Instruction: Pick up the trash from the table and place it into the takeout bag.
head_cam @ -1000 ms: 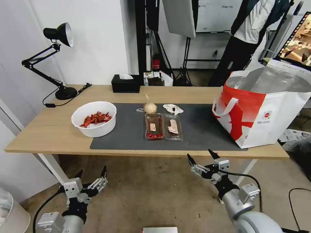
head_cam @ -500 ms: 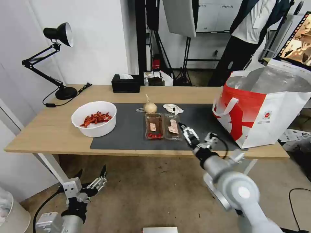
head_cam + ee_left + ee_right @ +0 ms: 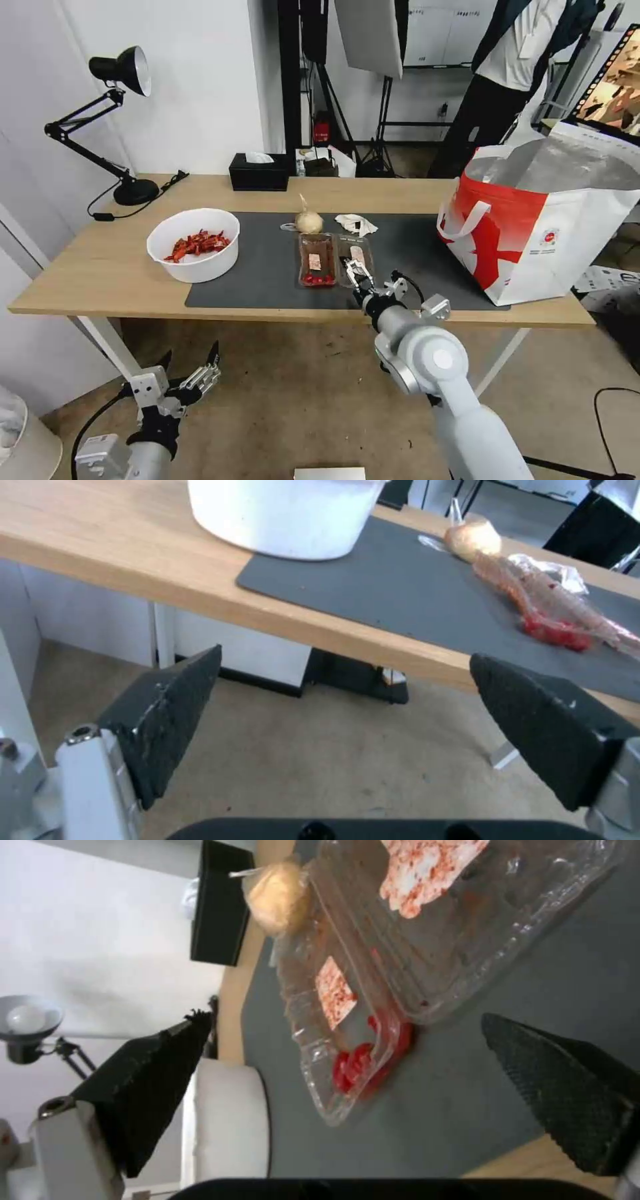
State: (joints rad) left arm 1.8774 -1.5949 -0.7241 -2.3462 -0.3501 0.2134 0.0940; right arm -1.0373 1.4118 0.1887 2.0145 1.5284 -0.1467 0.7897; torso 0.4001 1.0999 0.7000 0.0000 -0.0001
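Observation:
The clear hinged tray point(image 3: 335, 260) with red-pink leftovers lies open on the dark mat point(image 3: 253, 280) of the table point(image 3: 100, 267). Behind it sit a beige knotted bundle point(image 3: 309, 221) and crumpled white paper point(image 3: 355, 224). At the mat's left end is a white bowl point(image 3: 193, 245) of red scraps. My right gripper point(image 3: 370, 272) hovers open at the tray's near right corner. Its wrist view shows the tray point(image 3: 400, 940) between the spread fingers point(image 3: 153, 1075), untouched. The red-and-white takeout bag point(image 3: 540, 220) stands open at the right end. My left gripper point(image 3: 190, 353) is held open in front of the table's front edge.
A black tissue box point(image 3: 259, 172) sits at the table's back edge and a black desk lamp point(image 3: 123, 73) at the back left. The left wrist view shows the bowl point(image 3: 287, 515), bundle point(image 3: 472, 537) and tray point(image 3: 553, 610). A person stands behind the bag.
My right arm has swung forward and left, bringing its open gripper to the tray. The left arm has not moved.

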